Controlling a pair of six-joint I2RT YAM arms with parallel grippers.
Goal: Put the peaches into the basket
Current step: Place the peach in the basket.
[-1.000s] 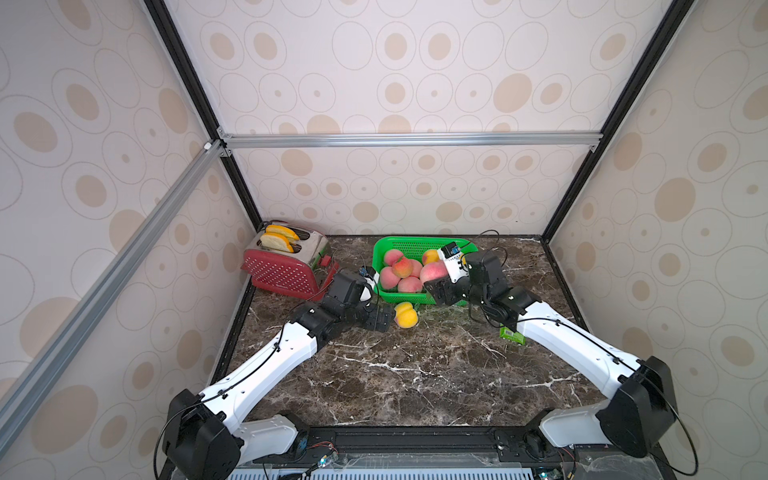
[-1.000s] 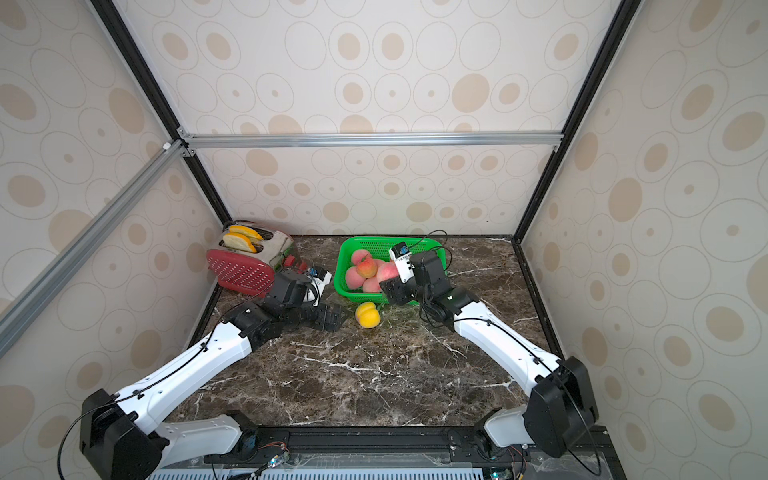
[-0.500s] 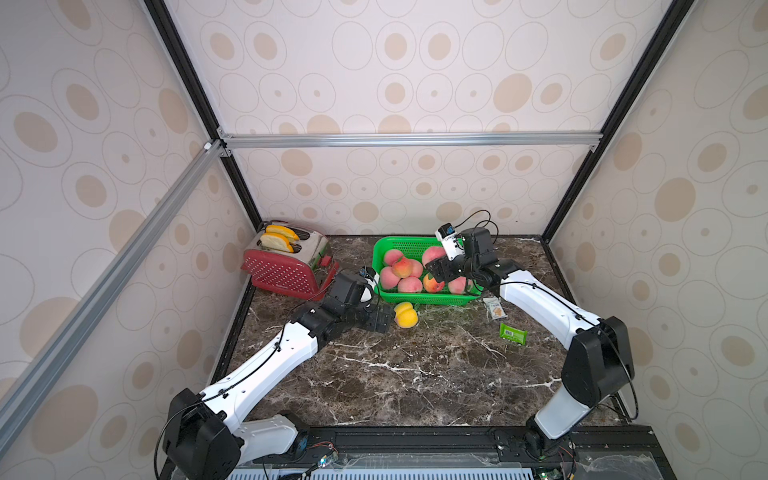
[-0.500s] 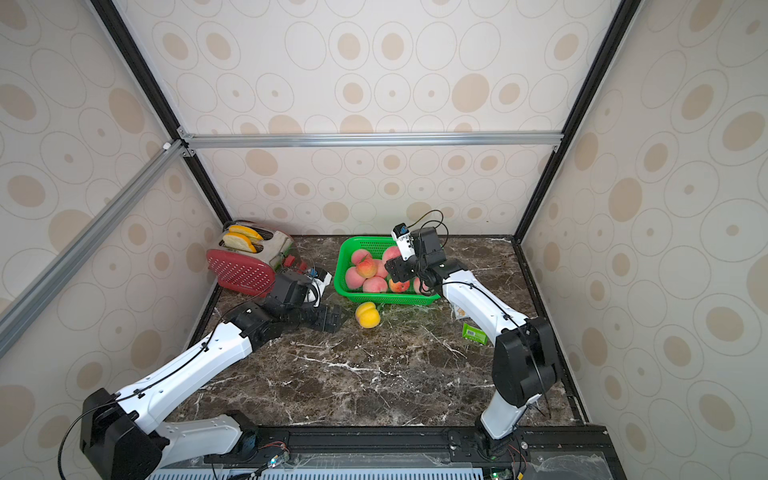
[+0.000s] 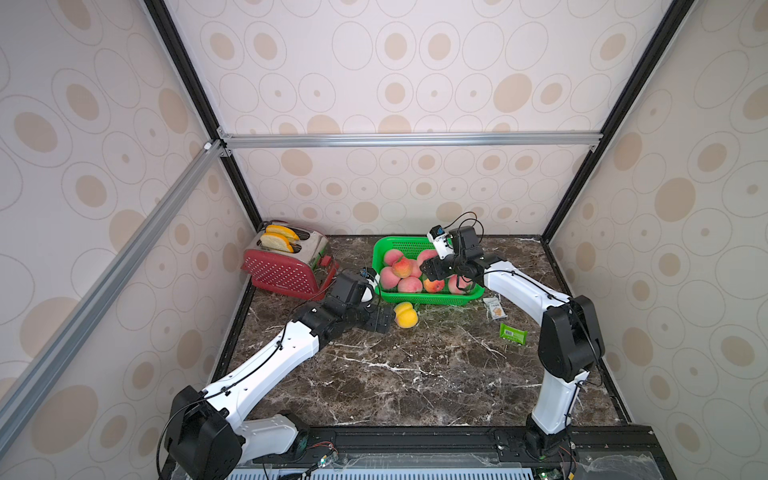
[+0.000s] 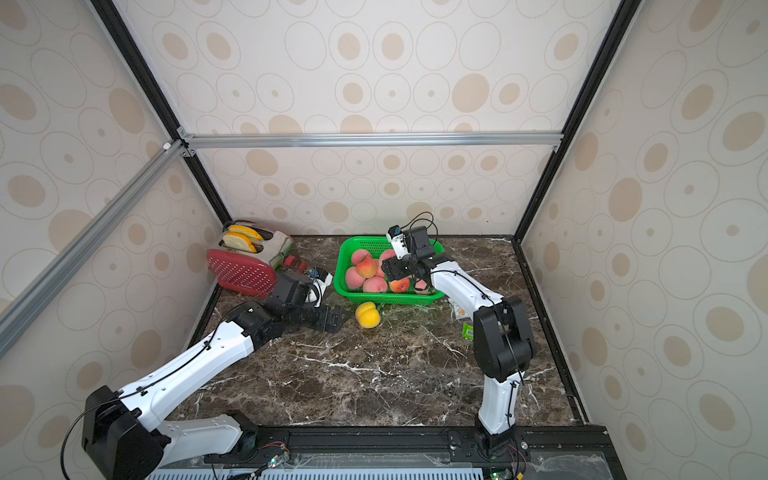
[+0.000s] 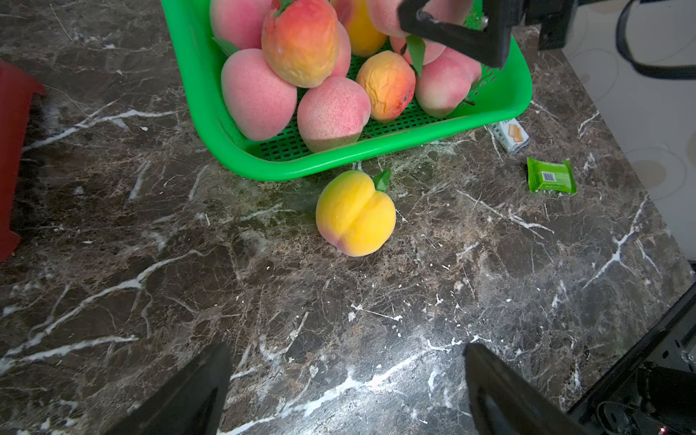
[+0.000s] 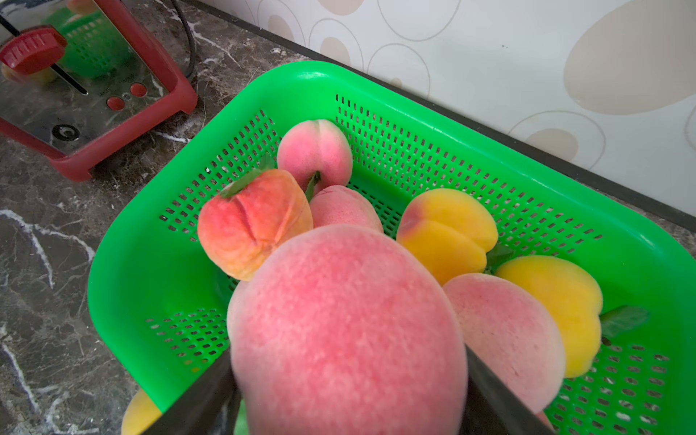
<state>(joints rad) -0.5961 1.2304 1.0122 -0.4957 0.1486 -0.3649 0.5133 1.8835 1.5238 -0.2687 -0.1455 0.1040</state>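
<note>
Far left, back corner: toaster [image 5: 286,264] with a red perforated side panel and a brushed-metal top. Two bread slices [image 5: 277,240] with yellow crust stood up out of the slots. Tabletop [image 5: 395,374] was dark brown marble-look, glossy, with white veining.

Left gripper [image 5: 380,321] hung well above the tabletop, front-right of the toaster. Black fingers [image 7: 196,395] were spread wide with nothing between them. It pointed at the yellow peach [image 7: 356,212]: matte, fuzzy, cleft down the middle, faint pink blush on one side, one small green leaf. That one lay on the marble just outside the basket's near long wall; touching or not, couldn't tell.

Basket [image 5: 428,298]: bright green moulded plastic, rectangular, rounded corners, smooth flared rim, slot-perforated walls and floor. It sat back centre, near the rear wall. Peaches [image 7: 260,94] were piled inside: mostly fuzzy speckled pink, a couple wrinkled orange-red, two smooth yellow.

Right gripper [image 5: 432,270] hung over the basket's interior, fingers [image 8: 486,410] pinching a large pink peach [image 8: 346,331] on both flanks. It was round with velvety skin. It was above the pile; whether it rested on the fruit below, couldn't tell.

Right of the basket on the marble: a pale packet [image 5: 494,308], flat, just beside the basket's corner. Then a green packet [image 5: 513,333], glossy wrapper, farther right and nearer the front.
</note>
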